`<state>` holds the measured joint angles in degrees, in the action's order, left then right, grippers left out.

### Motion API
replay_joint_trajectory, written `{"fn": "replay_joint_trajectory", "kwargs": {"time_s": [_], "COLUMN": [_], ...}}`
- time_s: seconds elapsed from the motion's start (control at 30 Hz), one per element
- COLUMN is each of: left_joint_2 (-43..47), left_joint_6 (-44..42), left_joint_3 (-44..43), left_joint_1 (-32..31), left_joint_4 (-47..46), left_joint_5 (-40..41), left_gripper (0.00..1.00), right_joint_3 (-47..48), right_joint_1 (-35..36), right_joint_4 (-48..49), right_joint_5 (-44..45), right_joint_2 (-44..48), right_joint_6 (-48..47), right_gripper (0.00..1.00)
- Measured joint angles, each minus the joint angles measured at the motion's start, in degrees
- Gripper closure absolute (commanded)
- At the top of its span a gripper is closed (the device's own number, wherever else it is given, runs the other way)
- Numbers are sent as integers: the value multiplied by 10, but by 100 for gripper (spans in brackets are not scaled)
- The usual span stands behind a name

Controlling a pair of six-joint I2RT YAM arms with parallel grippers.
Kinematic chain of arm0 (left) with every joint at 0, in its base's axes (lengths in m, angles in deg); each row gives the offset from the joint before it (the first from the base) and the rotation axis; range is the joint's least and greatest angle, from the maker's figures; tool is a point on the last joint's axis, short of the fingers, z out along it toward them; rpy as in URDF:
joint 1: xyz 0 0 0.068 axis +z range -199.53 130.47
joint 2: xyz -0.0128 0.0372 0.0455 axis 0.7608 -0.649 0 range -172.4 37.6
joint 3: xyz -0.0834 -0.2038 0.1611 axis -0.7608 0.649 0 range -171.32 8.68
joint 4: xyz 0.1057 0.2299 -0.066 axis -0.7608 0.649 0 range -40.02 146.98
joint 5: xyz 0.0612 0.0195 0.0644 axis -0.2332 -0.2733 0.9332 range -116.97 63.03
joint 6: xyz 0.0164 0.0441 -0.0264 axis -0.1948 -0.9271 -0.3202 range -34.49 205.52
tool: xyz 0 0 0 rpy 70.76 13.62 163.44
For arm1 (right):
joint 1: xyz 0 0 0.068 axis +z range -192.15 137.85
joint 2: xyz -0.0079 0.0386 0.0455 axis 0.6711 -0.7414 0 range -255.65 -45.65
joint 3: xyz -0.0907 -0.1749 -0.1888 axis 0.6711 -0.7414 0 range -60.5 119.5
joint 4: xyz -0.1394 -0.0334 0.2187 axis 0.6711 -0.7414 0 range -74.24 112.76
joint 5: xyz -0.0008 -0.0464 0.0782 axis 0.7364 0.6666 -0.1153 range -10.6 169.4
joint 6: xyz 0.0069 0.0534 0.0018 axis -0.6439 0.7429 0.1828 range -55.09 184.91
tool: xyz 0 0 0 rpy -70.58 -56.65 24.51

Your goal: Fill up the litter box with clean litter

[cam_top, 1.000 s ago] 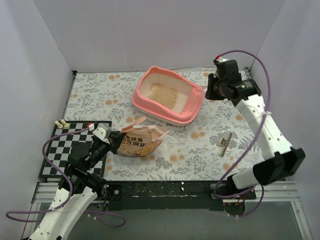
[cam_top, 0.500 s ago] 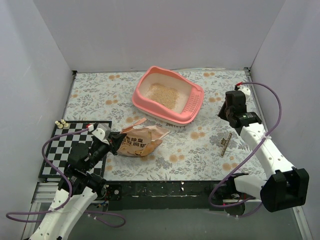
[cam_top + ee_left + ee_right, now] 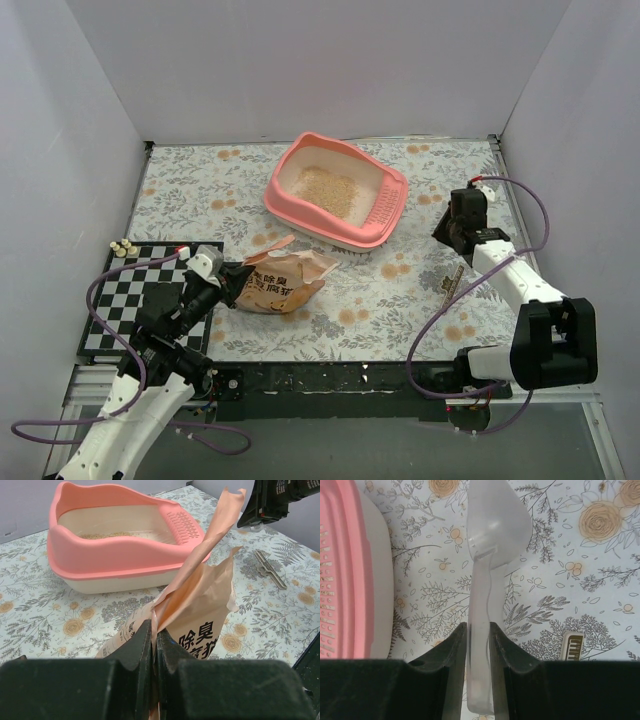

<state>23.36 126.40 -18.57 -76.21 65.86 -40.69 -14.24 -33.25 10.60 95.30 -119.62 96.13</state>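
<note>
The floral surface [image 3: 200, 190] carries the pink litter box [image 3: 310, 225] toward its far middle, with a patch of clean litter [image 3: 325, 187] on its cream base. On the near side of the box lies an orange-tan bag [image 3: 280, 283], its torn top edge pinched tight by the left hand [image 3: 153, 635]. Just right of the box, the right hand [image 3: 480, 630] clamps the handle of a clear scoop [image 3: 495, 520].

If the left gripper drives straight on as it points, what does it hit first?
Carrying the bag it grips, the left gripper would likely first meet the near pink wall of the litter box; floral cloth lies between. Depth from the wrist view is uncertain.
</note>
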Motion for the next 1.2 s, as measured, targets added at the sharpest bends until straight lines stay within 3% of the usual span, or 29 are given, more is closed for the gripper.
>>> {"fn": "replay_joint_trajectory", "kwargs": {"time_s": [0.27, 0.5, 0.63, 0.77, 0.93, 1.2], "left_joint_2": [-10, -17, -25, -36, -51, -76], "left_joint_6": [0, -13, -19, -23, -31, -50], "left_joint_3": [0, 0, 0, -1, -10, -32], "left_joint_1": [0, 0, 0, 0, 0, 2], "left_joint_4": [-8, -13, -18, -26, -24, -9], "left_joint_5": [0, 0, -3, -8, -14, -33], "left_gripper": [100, 100, 100, 100, 100, 100], "right_joint_3": [-3, 16, 89, 155, 152, 125], "right_joint_1": [-7, -7, 0, 63, 160, 219], "right_joint_4": [3, -10, -55, -93, -135, -160], "right_joint_5": [-36, -79, -145, -181, -226, -229], "right_joint_2": [-58, -58, -61, -80, -109, -153], "right_joint_6": [-14, -44, -71, -102, -125, -133], "right_gripper": [52, 53, 54, 54, 55, 52]}}
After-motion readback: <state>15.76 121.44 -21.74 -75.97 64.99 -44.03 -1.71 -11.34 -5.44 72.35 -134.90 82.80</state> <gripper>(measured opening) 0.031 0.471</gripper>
